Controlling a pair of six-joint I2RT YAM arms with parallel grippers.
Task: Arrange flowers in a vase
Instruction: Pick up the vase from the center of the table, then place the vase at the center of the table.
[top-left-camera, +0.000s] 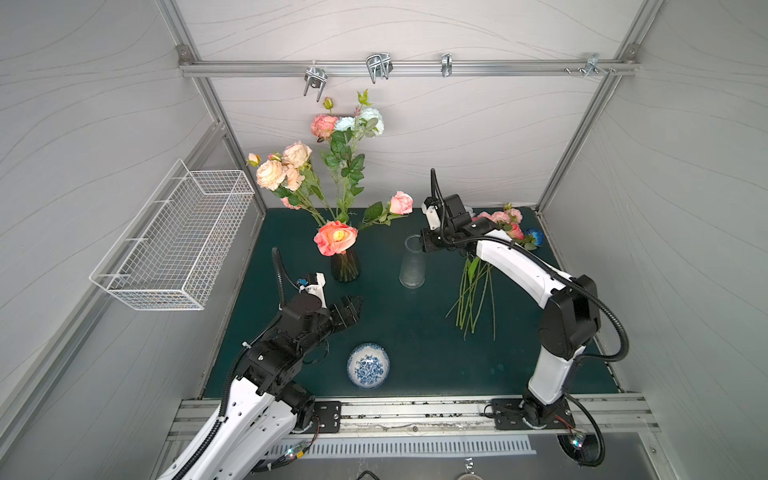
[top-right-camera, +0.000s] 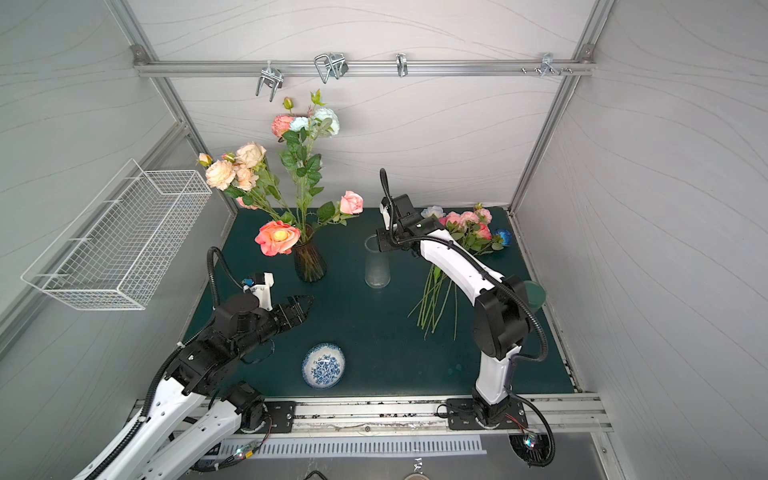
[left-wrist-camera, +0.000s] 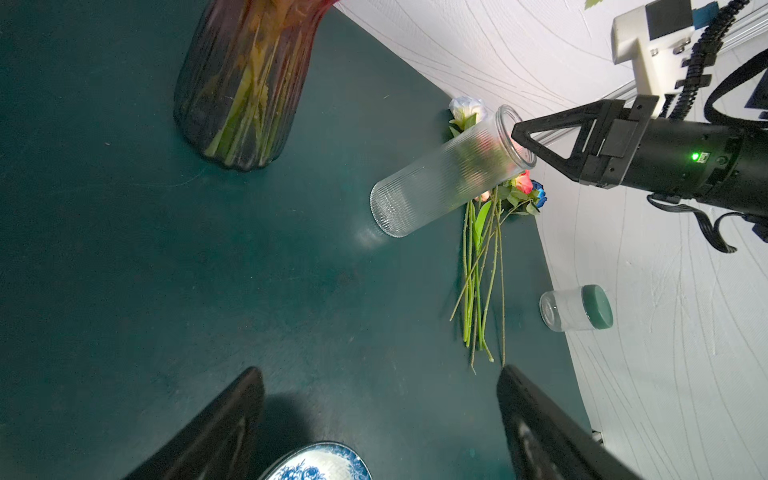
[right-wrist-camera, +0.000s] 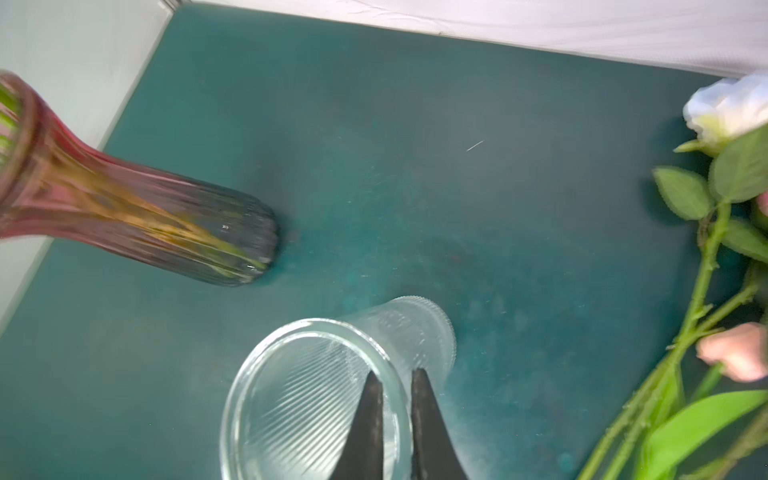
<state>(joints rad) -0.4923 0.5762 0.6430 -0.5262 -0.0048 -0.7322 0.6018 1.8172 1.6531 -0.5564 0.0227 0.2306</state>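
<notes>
A clear ribbed glass vase (top-left-camera: 412, 266) (top-right-camera: 377, 266) (left-wrist-camera: 449, 174) (right-wrist-camera: 316, 395) stands empty mid-mat. My right gripper (top-left-camera: 419, 242) (top-right-camera: 376, 242) (left-wrist-camera: 525, 143) (right-wrist-camera: 397, 374) is shut on its rim, one finger inside and one outside. To its left a dark ribbed vase (top-left-camera: 345, 268) (top-right-camera: 308, 264) (left-wrist-camera: 241, 83) (right-wrist-camera: 145, 224) holds several flowers (top-left-camera: 336, 237) (top-right-camera: 277, 237). More flowers (top-left-camera: 478, 291) (top-right-camera: 436, 299) (left-wrist-camera: 482, 270) (right-wrist-camera: 706, 257) lie loose on the mat at the right. My left gripper (top-left-camera: 353, 307) (top-right-camera: 305, 305) (left-wrist-camera: 381, 372) hangs open and empty above the mat.
A blue-and-white bowl (top-left-camera: 368, 365) (top-right-camera: 323, 365) (left-wrist-camera: 320, 463) sits near the front edge, just below my left gripper. A small glass jar with a green lid (top-right-camera: 534, 293) (left-wrist-camera: 575, 308) stands by the right wall. A white wire basket (top-left-camera: 174, 245) hangs on the left wall.
</notes>
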